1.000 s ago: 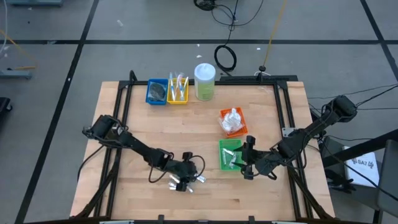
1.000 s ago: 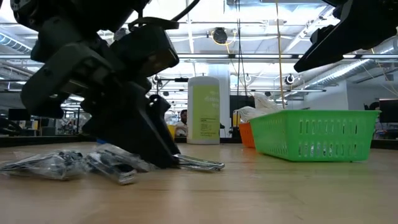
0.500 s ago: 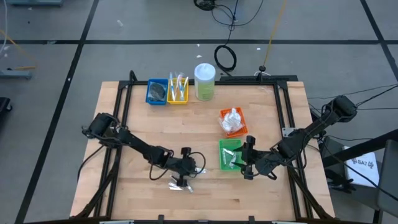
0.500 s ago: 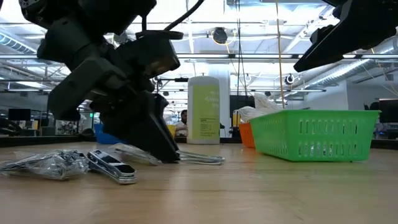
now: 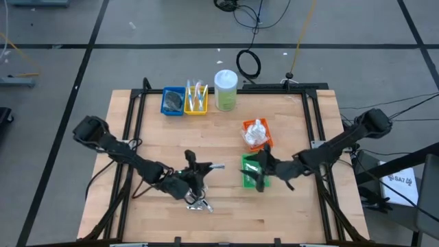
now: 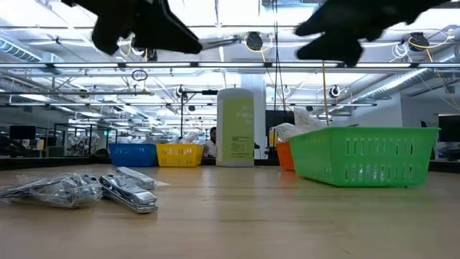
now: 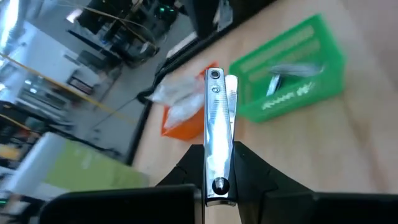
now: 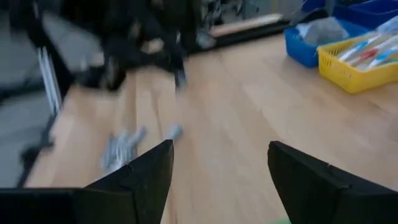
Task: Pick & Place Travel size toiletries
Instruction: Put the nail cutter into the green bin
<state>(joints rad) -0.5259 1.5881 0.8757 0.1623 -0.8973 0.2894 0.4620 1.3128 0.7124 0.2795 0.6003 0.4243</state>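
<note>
My left gripper (image 5: 203, 169) hangs above the table's middle, left of the green tray (image 5: 248, 180), and is shut on a silvery nail clipper (image 7: 218, 127). My right gripper (image 5: 258, 175) hovers open over the green tray, its fingers (image 8: 146, 171) spread wide. A small pile of clear-wrapped silvery items (image 5: 199, 201) lies flat on the wood near the front edge. In the low view it shows as crinkly wraps (image 6: 61, 188) with another clipper (image 6: 133, 196) beside them. Silvery pieces (image 7: 291, 70) lie in the green tray. My left gripper pinches the nail clipper between its two fingers (image 7: 252, 175) at the riveted end (image 7: 217, 185). The clipper lies along the fingers and sticks out ahead of them toward the green tray. It is lifted clear of the table, roughly level, seen high up in the low view (image 6: 219, 42).
Along the far edge stand a blue tray (image 5: 173, 101), a yellow tray with slim sticks (image 5: 196, 98) and a tall jar with a white lid (image 5: 226, 90). An orange tray with white packets (image 5: 257, 134) sits just beyond the green one. Bare wood lies at front right.
My left gripper has risen from the pile near the front edge, carrying the clipper up and a little toward the far edge and the green tray; the other items stay on the table. My right gripper has moved left across the green tray.
</note>
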